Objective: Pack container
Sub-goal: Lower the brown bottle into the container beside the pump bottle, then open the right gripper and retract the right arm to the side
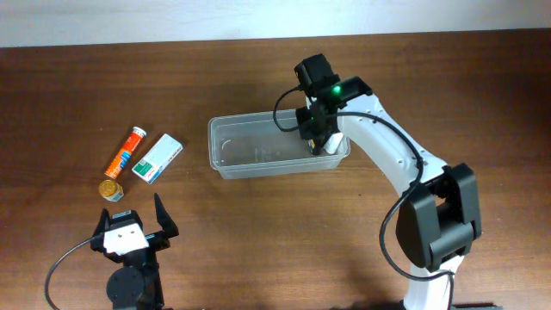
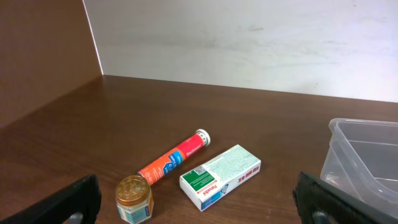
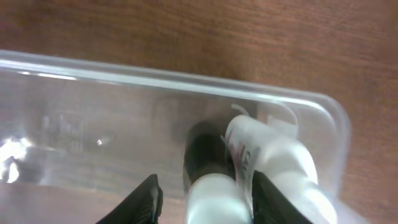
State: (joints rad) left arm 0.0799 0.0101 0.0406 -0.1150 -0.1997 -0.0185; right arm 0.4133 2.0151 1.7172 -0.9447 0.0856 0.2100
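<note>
The container is sitting in the middle of the brown table. The right gripper is reaching into its right end, fingers spread around a dark bottle with a white cap. The left gripper is hanging well apart from it, fingers spread wide.

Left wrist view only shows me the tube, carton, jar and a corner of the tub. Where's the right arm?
Observer: The right gripper is down inside the container, at its right end.
Operator: Holding something?
Observer: The right wrist view shows a dark bottle with a white cap between its fingers, jaws apart, with a gap on one side.
Operator: Anything else in there?
Observer: From overhead the rest of the container looks bare.
</note>
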